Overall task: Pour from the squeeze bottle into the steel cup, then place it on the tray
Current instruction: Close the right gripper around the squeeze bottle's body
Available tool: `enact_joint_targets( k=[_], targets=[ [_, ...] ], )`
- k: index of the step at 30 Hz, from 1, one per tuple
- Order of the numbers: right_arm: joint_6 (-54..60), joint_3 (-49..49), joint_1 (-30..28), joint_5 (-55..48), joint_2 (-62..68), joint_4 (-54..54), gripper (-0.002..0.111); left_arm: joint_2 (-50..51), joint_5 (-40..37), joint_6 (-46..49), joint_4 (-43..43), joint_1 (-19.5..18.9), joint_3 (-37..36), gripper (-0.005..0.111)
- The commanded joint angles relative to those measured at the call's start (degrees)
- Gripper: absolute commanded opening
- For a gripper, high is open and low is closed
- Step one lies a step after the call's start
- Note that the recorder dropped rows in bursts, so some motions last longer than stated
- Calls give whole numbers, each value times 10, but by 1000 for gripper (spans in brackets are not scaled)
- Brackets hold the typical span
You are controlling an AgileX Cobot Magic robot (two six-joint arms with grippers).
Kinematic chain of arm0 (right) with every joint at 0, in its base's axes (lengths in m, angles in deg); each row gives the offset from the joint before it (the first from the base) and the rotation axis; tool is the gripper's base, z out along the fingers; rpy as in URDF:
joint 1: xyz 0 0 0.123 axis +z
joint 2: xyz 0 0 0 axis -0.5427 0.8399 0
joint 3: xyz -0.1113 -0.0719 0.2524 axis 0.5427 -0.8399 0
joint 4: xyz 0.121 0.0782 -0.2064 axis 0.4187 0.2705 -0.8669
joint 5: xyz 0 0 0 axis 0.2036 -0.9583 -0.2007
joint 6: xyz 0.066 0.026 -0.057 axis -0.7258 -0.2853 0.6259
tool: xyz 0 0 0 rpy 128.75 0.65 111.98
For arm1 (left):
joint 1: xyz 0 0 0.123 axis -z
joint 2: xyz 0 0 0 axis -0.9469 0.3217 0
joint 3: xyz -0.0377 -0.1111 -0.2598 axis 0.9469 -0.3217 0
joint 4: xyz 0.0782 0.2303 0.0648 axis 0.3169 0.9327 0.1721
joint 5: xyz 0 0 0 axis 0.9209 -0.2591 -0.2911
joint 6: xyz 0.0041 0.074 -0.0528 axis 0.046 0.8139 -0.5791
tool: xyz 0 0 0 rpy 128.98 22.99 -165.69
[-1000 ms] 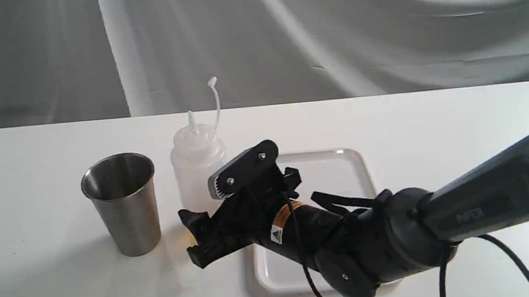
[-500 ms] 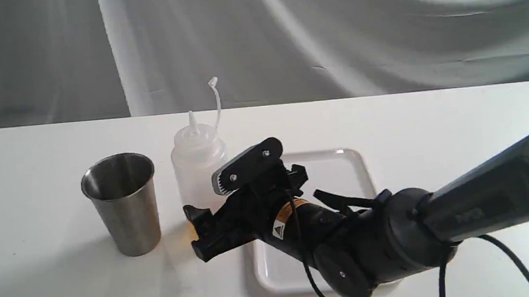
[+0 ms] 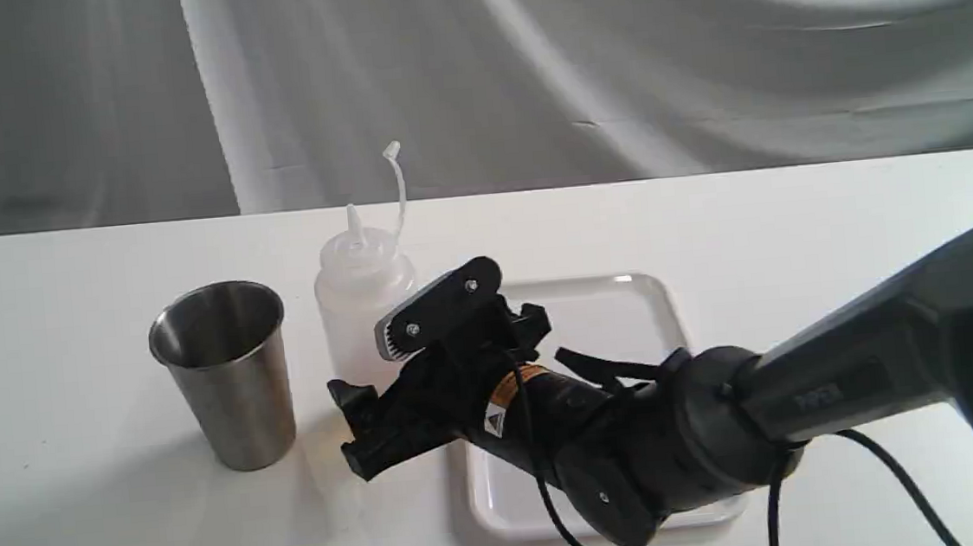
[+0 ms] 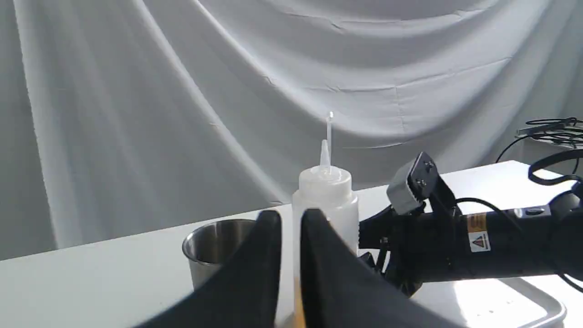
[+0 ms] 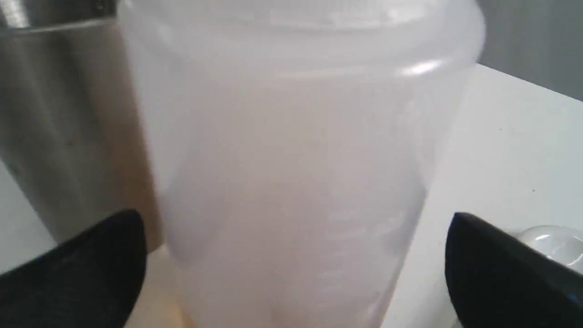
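Observation:
The squeeze bottle [image 3: 363, 304] stands upright on the table, translucent white, with a faint amber tint at its base and its cap strap sticking up. Just to its left stands the steel cup [image 3: 229, 371], upright. The white tray [image 3: 627, 297] lies to the bottle's right, partly under my right arm. My right gripper [image 3: 363, 385] is open around the bottle's lower body; in the right wrist view the bottle [image 5: 291, 159] fills the gap and both fingertips [image 5: 104, 259] stand clear of its sides. My left gripper [image 4: 291, 223] is shut, away from the bottle [image 4: 325, 200] and the cup [image 4: 214, 237].
A white table [image 3: 81, 530] carries everything, with a grey draped cloth [image 3: 609, 64] behind it. My right arm [image 3: 850, 374] and its black cable [image 3: 902, 475] cross the tray from the right. Black cables [image 4: 551, 130] lie beyond the table's far end in the left wrist view.
My right gripper drew slightly right and up, then shifted back left toward the bottle. The bottle, cup and tray have not moved.

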Motion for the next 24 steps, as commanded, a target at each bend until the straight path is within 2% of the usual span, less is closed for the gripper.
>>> enact_joint_targets(
  k=[1, 19, 24],
  targets=[
    [-2, 17, 0, -5, 11, -6, 87, 4, 6, 0, 2, -1, -3, 8],
    [1, 47, 0, -27, 30, -6, 87, 4, 6, 0, 2, -1, -3, 8],
    [1, 47, 0, -27, 30, -6, 78, 4, 6, 0, 2, -1, -3, 8]
  ],
)
